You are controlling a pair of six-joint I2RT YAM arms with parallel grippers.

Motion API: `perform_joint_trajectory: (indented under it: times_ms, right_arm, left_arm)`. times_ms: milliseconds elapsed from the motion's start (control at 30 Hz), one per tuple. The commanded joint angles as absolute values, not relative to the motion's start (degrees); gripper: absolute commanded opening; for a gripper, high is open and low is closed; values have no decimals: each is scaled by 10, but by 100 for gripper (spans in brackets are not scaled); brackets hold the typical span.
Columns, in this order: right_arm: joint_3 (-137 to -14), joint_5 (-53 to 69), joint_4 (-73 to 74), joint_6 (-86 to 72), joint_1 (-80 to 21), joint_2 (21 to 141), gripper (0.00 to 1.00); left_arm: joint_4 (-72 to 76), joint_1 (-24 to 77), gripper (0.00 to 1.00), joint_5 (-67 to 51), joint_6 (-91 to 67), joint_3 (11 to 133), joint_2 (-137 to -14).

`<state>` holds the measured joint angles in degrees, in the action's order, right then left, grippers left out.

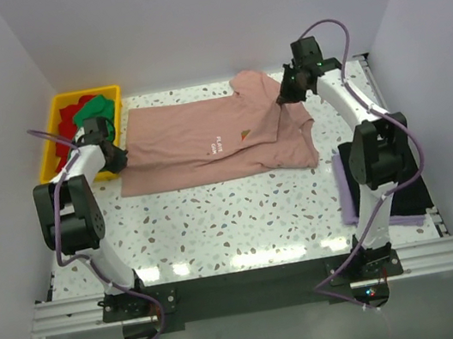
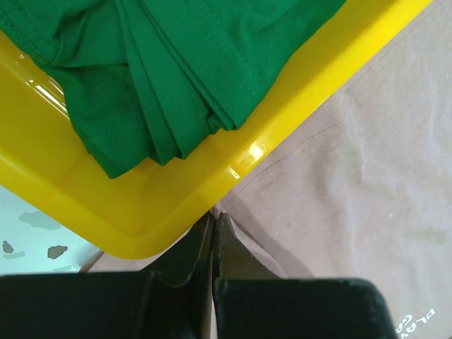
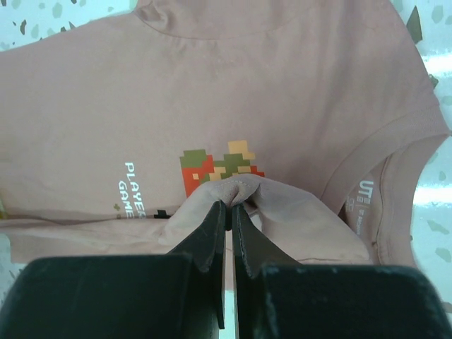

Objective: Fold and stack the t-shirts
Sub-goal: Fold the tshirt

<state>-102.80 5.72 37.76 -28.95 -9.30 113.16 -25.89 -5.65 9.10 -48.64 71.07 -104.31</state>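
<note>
Item, dusty-pink t-shirt (image 1: 195,140) (image 2: 367,176) (image 3: 247,92): it is lying partly folded over across the far half of the terrazzo table (image 1: 243,219), hem toward the left edge and collar toward the right, front facing up. It is showing a small pixel-art print (image 1: 243,136) (image 3: 219,166) with white lettering (image 1: 216,146) (image 3: 134,180) beside it. Item, left gripper (image 1: 113,158) (image 2: 213,219): it is sitting at the shirt's hem end, just beside the near corner of the yellow bin (image 1: 83,93) (image 2: 176,205). Its jaws are pressing fully together and a thin sliver of pink cloth is showing between them. Item, right gripper (image 1: 284,97) (image 3: 229,205): it is sitting over the collar end, jaws squeezed tight on a raised pinch of the pink fabric, which is bunching up at the fingertips in front of the print. Item, yellow bin: it is standing in the far left corner of the table, touching the pink shirt's hem, and is holding a crumpled green t-shirt (image 1: 99,111) (image 2: 162,63) and a red t-shirt (image 1: 70,117). Item, lavender t-shirt (image 1: 348,193): it is lying along the right edge, partly hidden behind the right arm, with a black t-shirt (image 1: 413,195) lying against it. How these two are folded cannot be told.
</note>
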Motion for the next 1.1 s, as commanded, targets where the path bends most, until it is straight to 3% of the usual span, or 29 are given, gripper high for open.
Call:
perform_joint_trajectory:
  times_ms: [0, 533, 1067]
  right_arm:
    - [-1078, 73, 375, -268, -91, 1149, 0]
    - [-1142, 65, 376, -234, -91, 1230, 0]
    - [-1129, 91, 322, -245, -63, 1244, 0]
  left_arm:
    - [-251, -65, 0, 103, -478, 732, -1052]
    - [-247, -67, 0, 111, -475, 737, -1053]
    - [-248, -77, 0, 116, -471, 725, -1054]
